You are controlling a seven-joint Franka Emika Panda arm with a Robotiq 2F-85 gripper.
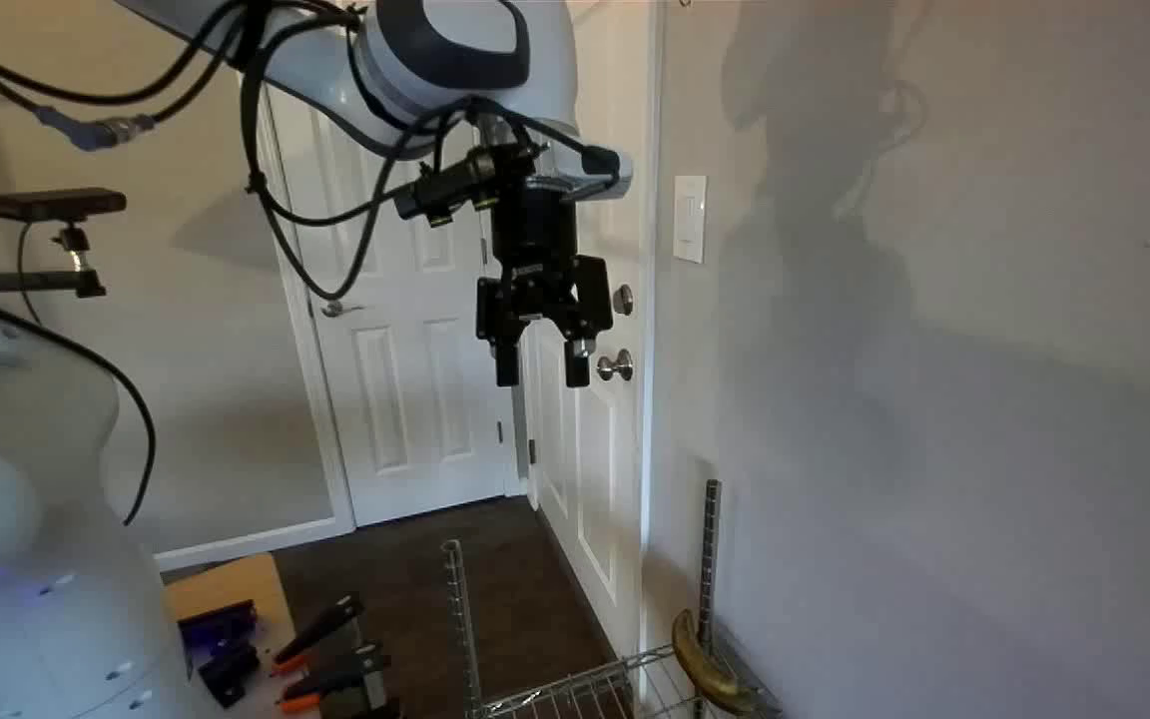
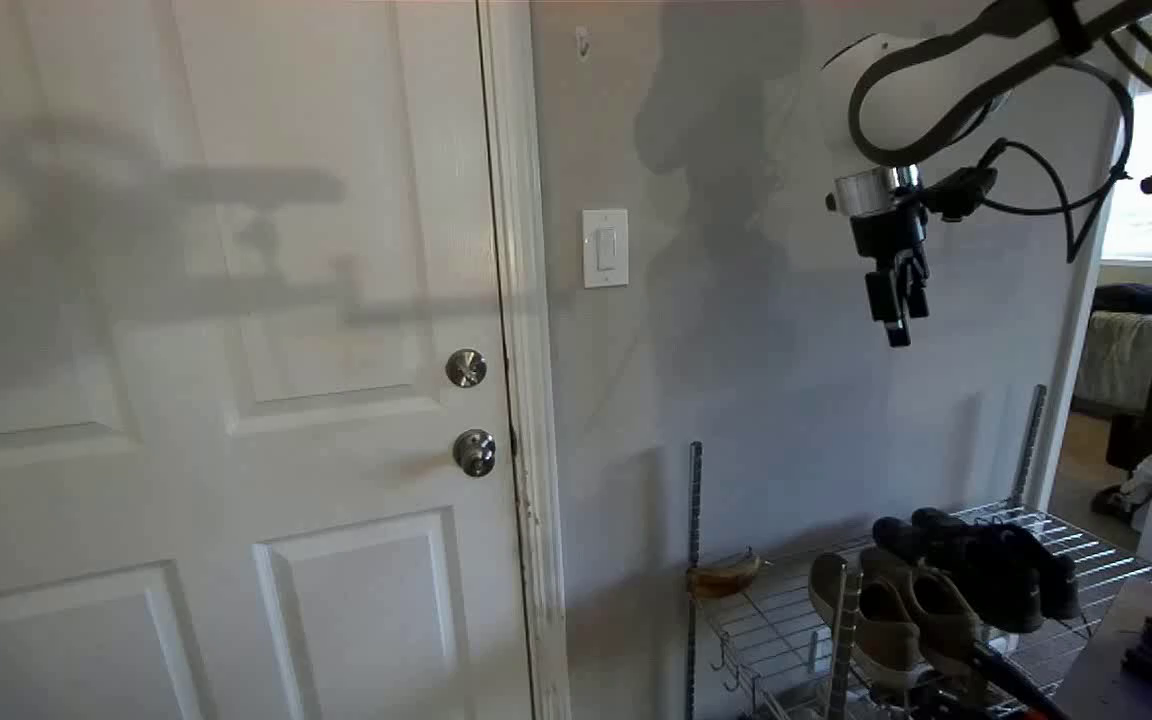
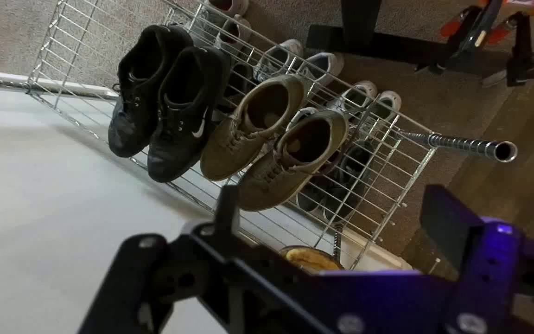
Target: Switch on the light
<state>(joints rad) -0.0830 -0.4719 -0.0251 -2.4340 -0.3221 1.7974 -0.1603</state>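
The light switch is a small white upright wall plate with a rocker, on the grey wall beside the door frame. The light switch shows in both exterior views [image 1: 690, 219] [image 2: 605, 248]; it is out of the wrist view. No lamp shows. My black gripper [image 1: 541, 374] [image 2: 908, 320] points downward with its two fingers apart and nothing between them. It hangs in the air, away from the switch, with its fingertips lower than the plate. In the wrist view the gripper [image 3: 333, 199] is also spread open.
A white door [image 2: 336, 400] [image 1: 585, 439] with a round knob [image 2: 474, 453] and deadbolt stands beside the switch. Below is a wire rack [image 2: 766, 640] [image 3: 401, 190] with shoes [image 3: 267, 111] and a brown banana [image 1: 710, 669]. Its metal posts [image 1: 711, 549] stick up along the wall.
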